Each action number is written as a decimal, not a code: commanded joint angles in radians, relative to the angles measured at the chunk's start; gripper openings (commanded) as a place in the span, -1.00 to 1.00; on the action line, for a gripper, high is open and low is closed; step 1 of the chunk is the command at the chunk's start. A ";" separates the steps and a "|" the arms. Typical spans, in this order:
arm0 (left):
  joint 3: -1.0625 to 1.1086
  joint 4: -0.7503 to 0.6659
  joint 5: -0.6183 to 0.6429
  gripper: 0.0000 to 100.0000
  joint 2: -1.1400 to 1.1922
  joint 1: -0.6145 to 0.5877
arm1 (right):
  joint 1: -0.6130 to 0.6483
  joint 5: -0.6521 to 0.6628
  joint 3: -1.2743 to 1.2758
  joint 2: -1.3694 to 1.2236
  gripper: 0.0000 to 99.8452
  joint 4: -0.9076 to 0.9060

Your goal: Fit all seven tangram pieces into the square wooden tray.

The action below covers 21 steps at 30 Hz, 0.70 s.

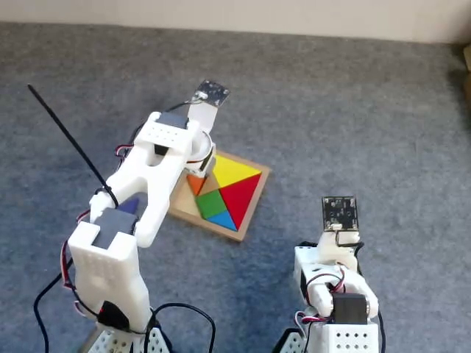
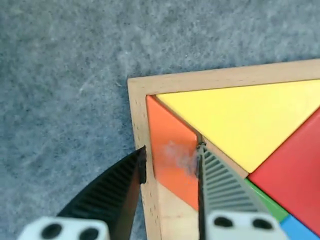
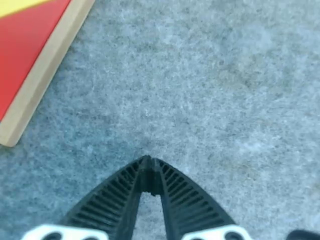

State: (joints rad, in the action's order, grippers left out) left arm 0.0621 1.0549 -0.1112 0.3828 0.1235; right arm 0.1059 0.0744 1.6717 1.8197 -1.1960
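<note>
Over the far-left corner of the square wooden tray [image 1: 255, 207] hangs the left gripper [image 2: 171, 150], its jaws parted and clamped on nothing. One finger stands outside the tray's wall, above the grey carpet [image 1: 353, 110]; the other sits over the seam where the orange piece [image 2: 170, 125] meets the yellow piece [image 2: 240, 120]. So the orange piece lies straight beneath the gap between the fingers, with the rim also caught inside that span.

One side of the orange piece runs flush along the tray's wall and another presses against the yellow piece. Any squeeze across it would therefore bear on the wall as well, and I judge the outer finger must come inside the rim first. Just near of the orange piece a patch of bare tray floor shows, which suggests a slot not yet filled, and the high view shows that bare part too.

The tray rests on the carpet mid-scene, holding the yellow piece, the red piece [image 1: 239, 195], the green piece [image 1: 212, 202] and the blue piece [image 1: 224, 218]. The right gripper [image 3: 150, 175] is pinched closed on nothing, low over carpet at the near right, well apart from the tray's near corner. The left arm is plainly the nearer one for this work.
</note>
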 commanded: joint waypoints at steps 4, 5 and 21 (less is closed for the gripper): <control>-0.012 0.015 0.005 -0.67 -0.107 -0.027 | -0.012 -0.003 0.110 0.005 -0.99 0.002; -0.010 0.032 0.005 -0.67 -0.134 -0.030 | -0.012 -0.003 0.110 0.005 -0.99 0.002; 0.002 0.302 -0.003 -0.67 -0.424 -0.148 | -0.012 -0.003 0.110 0.005 -0.99 0.002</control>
State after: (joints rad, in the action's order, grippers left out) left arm 0.0729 1.2927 -0.1158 0.0345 0.0606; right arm 0.1059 0.0744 1.6717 1.8197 -1.1960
